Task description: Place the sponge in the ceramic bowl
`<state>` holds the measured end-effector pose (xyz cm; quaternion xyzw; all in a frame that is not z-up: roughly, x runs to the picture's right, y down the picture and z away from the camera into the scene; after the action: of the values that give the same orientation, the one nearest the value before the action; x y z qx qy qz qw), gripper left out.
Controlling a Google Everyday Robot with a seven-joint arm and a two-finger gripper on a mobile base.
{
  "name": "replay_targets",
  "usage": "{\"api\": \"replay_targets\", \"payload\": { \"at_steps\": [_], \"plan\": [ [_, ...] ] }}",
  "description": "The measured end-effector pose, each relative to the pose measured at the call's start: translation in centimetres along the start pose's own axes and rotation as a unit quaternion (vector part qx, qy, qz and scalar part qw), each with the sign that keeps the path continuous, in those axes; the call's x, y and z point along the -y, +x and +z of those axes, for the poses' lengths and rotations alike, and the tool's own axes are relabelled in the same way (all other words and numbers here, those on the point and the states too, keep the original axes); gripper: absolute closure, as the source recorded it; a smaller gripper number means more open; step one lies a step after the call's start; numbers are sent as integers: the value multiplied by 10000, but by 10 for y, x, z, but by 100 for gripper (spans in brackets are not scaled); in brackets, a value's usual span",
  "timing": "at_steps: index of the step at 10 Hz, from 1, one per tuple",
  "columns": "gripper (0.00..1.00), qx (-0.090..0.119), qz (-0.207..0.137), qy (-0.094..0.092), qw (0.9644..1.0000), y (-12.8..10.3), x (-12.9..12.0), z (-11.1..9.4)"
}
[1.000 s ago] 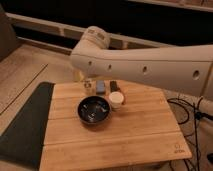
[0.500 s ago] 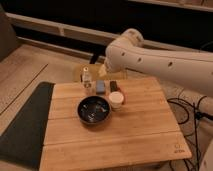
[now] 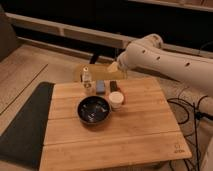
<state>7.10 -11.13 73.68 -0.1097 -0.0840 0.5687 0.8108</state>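
We find the sponge, a small blue block, lying on the far part of the wooden worktop, outside the ceramic bowl and just behind its far rim. The bowl is round, shallow and glossy dark, with pale glints inside, and we can make out nothing in it. Just left of the sponge stands a small clear bottle, upright, and just to its right lies a small dark block. In front of that block, and close beside the bowl on its right, sits a small white cup, clearly wider than the sponge. The white arm reaches in from the right, above the far edge of the worktop. Its gripper hangs at the arm's end, behind and above the dark block, near the sponge but apart from it and holding nothing that we can see (how the jaws stand we cannot tell). Behind the bottle a tan, rounded object shows past the worktop's far edge, though we cannot say what it is. A dark mat lies along the worktop's left side, and dark cables trail over the floor at the right.
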Motion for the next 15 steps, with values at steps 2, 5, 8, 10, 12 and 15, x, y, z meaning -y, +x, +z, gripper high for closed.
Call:
{"api": "replay_targets", "payload": {
  "at_steps": [2, 5, 8, 10, 12, 15],
  "plan": [
    [35, 21, 64, 13, 10000, -1, 5, 4],
    [35, 13, 316, -22, 9995, -1, 40, 41],
    [35, -199, 190, -425, 9987, -3, 26, 95],
    [35, -373, 102, -618, 9973, -1, 20, 120],
    [35, -687, 56, -839, 9941, 8, 15, 149],
    [35, -1181, -2, -994, 9880, 26, 16, 182]
  ]
}}
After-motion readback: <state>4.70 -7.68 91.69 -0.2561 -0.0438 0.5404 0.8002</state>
